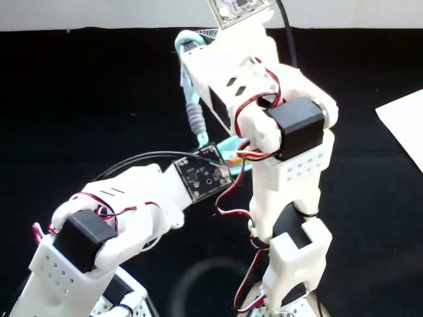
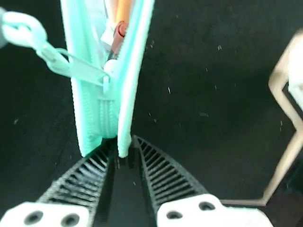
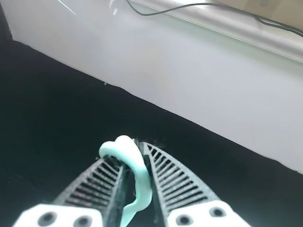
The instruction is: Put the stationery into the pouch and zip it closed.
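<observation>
The mint-green fabric zip pouch (image 2: 87,109) is clamped at one end in the left gripper (image 2: 125,147), over the black tabletop (image 1: 92,99). An orange pen (image 2: 124,12) is lodged inside it. From its zip pull (image 2: 71,66) a mint-green cord loop (image 3: 125,153) is led toward the table's far edge and is clamped there in the right gripper (image 3: 138,144). A white paper sheet (image 1: 404,122) is set well apart, at the right edge.

mint-green zipped fabric pouch (image 2: 90,94) | mint-green pull loop (image 3: 125,151) | orange pen (image 2: 124,12) | black tabletop (image 2: 213,71) | black ribbed fingers (image 2: 161,175)
</observation>
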